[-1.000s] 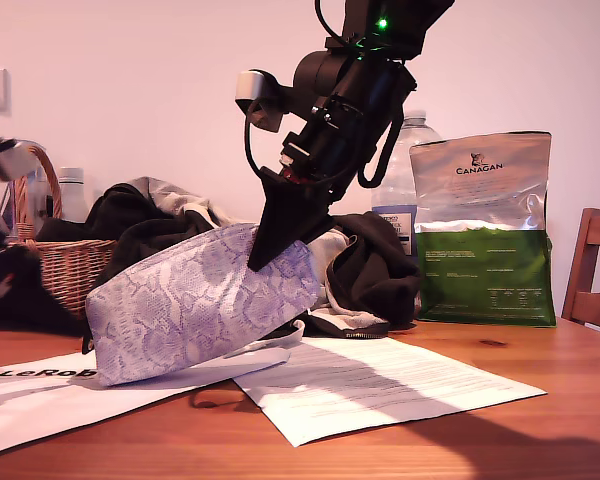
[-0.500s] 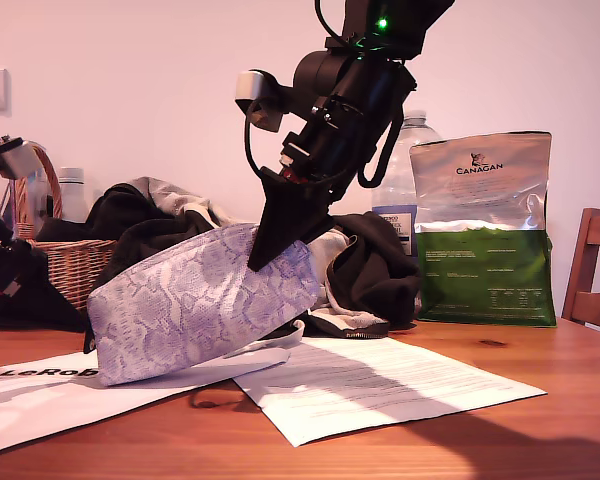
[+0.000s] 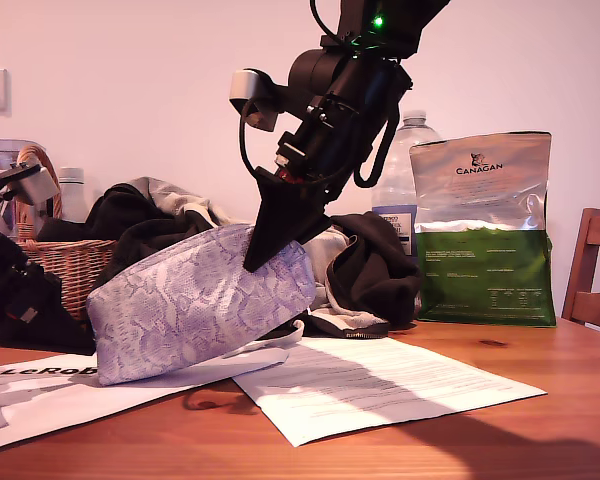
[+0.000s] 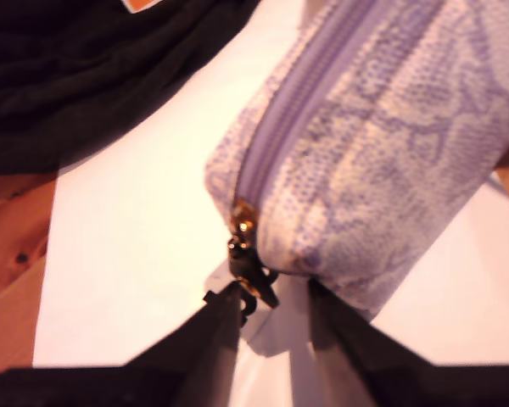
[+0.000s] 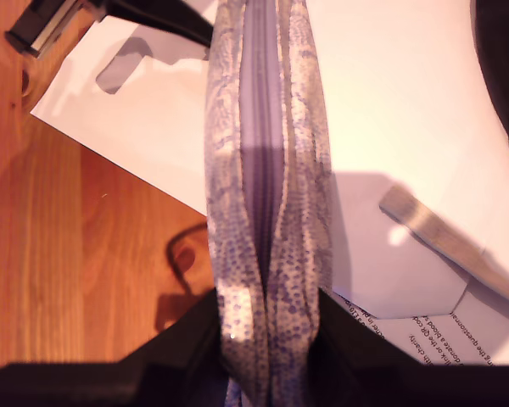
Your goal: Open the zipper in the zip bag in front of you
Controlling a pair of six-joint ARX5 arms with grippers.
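My second gripper [image 5: 267, 339] pinches one end of the soft lilac-and-white snakeskin zip bag [image 3: 195, 305], which keeps its shape. My first gripper [image 4: 271, 309], jaws spread, flanks the small dark pull tab [image 4: 250, 270] of the purple zipper [image 4: 301, 97], the place to grip.

A plain pale wall [image 3: 130, 80] backs a wooden table [image 3: 540, 420], with a wooden chair [image 3: 595, 270] beside it.

"CANAGAN" stands on the silver-and-green foil bag [image 3: 482, 228]. "LeRob" shows on the white sheet [image 3: 40, 385]. Other print is too small to read.

Lilac-and-white snakeskin zip bag [image 3: 195, 305] tilts, one end raised, the other on white paper; its purple zipper [image 4: 301, 102] is closed; dark pull tab [image 4: 248, 270] dangles.
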